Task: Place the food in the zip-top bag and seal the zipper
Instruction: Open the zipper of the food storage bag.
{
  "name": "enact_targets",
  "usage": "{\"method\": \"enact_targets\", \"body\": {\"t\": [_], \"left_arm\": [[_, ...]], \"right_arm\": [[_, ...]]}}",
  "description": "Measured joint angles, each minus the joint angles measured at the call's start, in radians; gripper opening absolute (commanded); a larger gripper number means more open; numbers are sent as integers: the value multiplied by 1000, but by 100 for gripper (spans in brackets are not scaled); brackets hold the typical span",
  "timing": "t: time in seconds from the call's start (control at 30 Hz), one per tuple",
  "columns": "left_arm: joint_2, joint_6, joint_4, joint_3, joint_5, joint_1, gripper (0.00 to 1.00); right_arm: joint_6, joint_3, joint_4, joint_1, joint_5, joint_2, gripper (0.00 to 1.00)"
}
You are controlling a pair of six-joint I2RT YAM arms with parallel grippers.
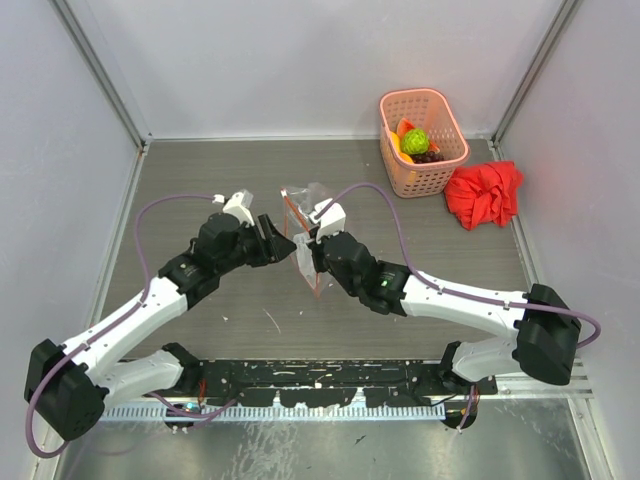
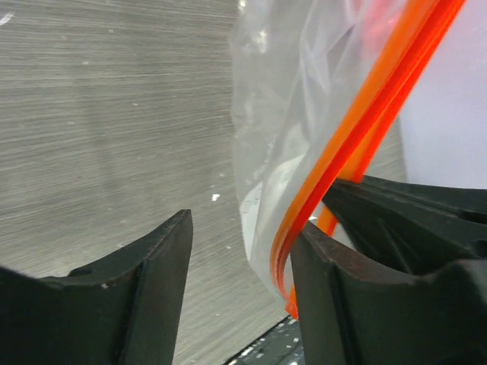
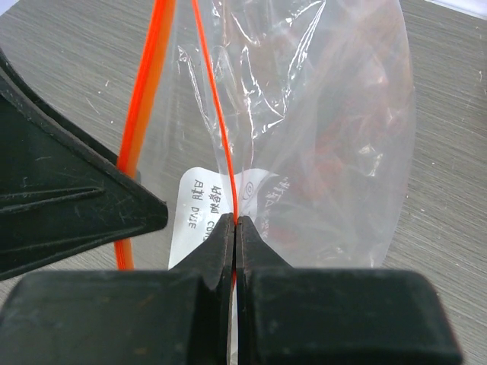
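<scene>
The clear zip-top bag (image 1: 303, 205) is held up off the table between both arms, with its mouth parted. My right gripper (image 3: 236, 222) is shut on one lip of the orange-red zipper (image 3: 216, 114). The other lip (image 3: 143, 106) runs off to the left past a left finger (image 3: 68, 198). My left gripper (image 2: 242, 258) is open, and the zipper (image 2: 358, 129) lies against the inner face of its right finger (image 2: 350, 296). The food sits in the pink basket (image 1: 445, 170): a lime-green ball (image 1: 415, 141), an orange piece (image 1: 404, 128) and dark grapes (image 1: 429, 156).
A crumpled red cloth (image 1: 484, 193) lies just right of the basket at the back right. Metal frame rails and white walls close in the grey table (image 1: 200, 180) on three sides. The arms' base plate (image 1: 320, 385) runs along the near edge.
</scene>
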Motion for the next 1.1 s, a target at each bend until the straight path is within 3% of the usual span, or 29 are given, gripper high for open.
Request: {"method": "enact_targets", "body": {"t": [0.17,0.73,1.1], "left_arm": [[-6,31,-50,0,-50,0,39],[69,16,-1,0,-21,-6,37],[70,7,35,1,-23,-11,0]], "right_arm": [[0,0,0,0,5,0,0],[5,0,-1,0,-19,15,0],[13,0,-2,0,-30,15,0]]}}
